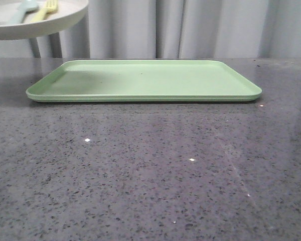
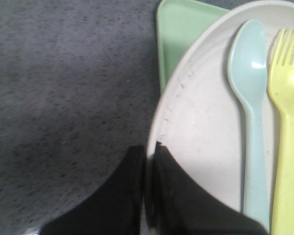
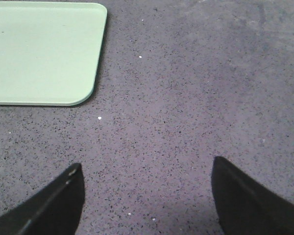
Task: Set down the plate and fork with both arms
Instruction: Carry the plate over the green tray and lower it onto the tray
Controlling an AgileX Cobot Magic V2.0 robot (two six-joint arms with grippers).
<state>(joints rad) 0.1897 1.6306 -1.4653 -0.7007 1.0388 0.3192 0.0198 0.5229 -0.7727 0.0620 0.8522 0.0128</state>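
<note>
Left end effector [image 2: 148, 186] pinching plate [image 2: 201, 127] rim, fork [image 2: 286, 147] inside; right end effector [image 3: 144, 196] spread above table [image 3: 196, 98].

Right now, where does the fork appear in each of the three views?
Front view: the fork is at the top left, lying on the raised plate beside the spoon.
Left wrist view: at the right edge, on the plate, next to the spoon; the left gripper clamps the plate's rim.
Right wrist view: not in it.
Shared landmark: the green tray, seen in all three views.
</note>
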